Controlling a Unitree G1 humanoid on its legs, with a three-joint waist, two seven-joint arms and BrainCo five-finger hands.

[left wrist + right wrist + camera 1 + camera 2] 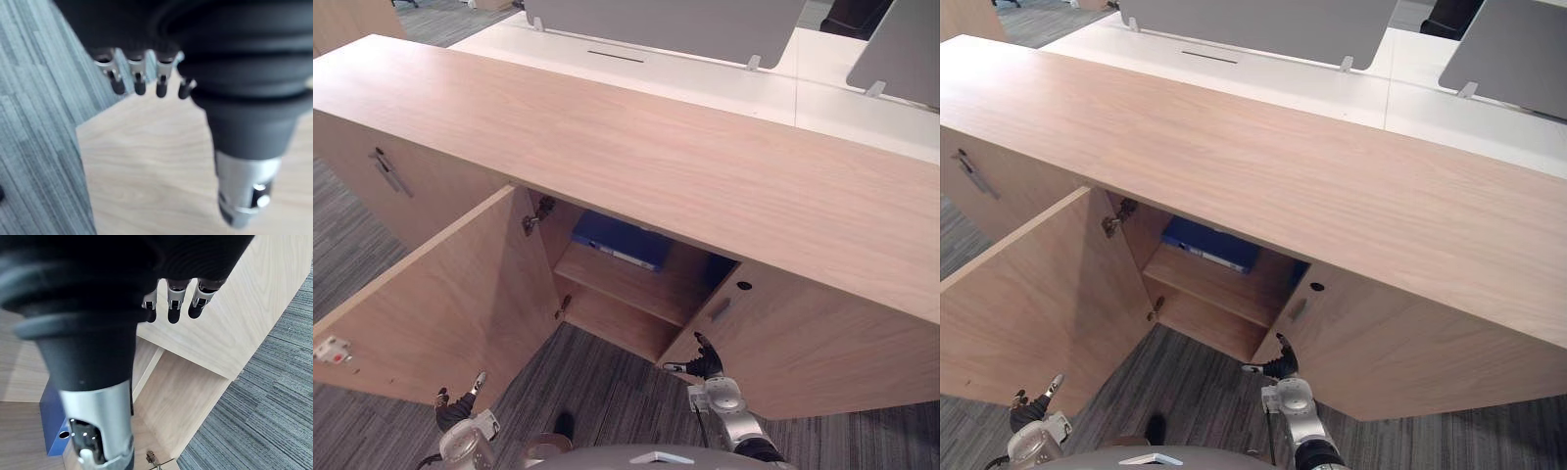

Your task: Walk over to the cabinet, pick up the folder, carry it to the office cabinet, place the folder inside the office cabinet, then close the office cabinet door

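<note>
Nearest, the left robot hand [457,410] is seen low beside the open door [440,304], with its fingers [138,78] straight, apart and empty. The right robot hand [708,364] is likewise relaxed, nothing held, near the other door [803,343]. Inside the cabinet [656,147], the blue folder [622,242] is laid flat on the upper shelf [626,284], its far part hidden under the top. Beyond, a white table [705,78] with grey dividers [666,24] is cut off.
</note>
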